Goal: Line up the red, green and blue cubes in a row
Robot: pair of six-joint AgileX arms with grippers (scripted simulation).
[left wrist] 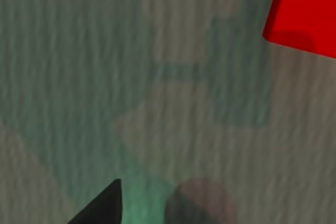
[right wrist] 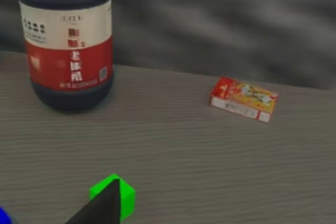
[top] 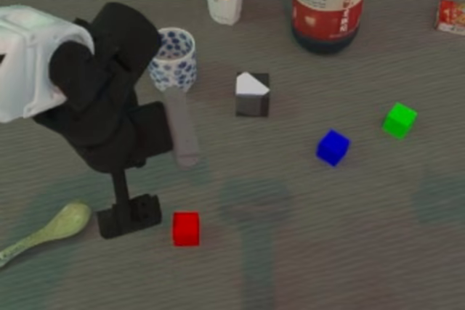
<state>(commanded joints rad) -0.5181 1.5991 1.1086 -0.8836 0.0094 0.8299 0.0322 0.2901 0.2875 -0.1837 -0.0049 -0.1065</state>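
Top view: the left gripper (top: 131,215) sits low on the counter (top: 305,252) just beside the red cube (top: 186,229), not holding it; I cannot tell how its jaws stand. The blue cube (top: 333,147) and green cube (top: 399,120) lie well apart at the right.

Left wrist view: the red cube (left wrist: 304,14) lies off to one side.

Right wrist view: the green cube (right wrist: 113,195) is near; the right arm is parked out of the top view, jaws unclear.

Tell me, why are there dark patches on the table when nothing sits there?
Top view: those soft greenish patches are shadows on the table, one just right of the red cube. Left wrist view: the same blotchy shadows fill the cloth beside the red cube. Right wrist view: evenly lit around the green cube.
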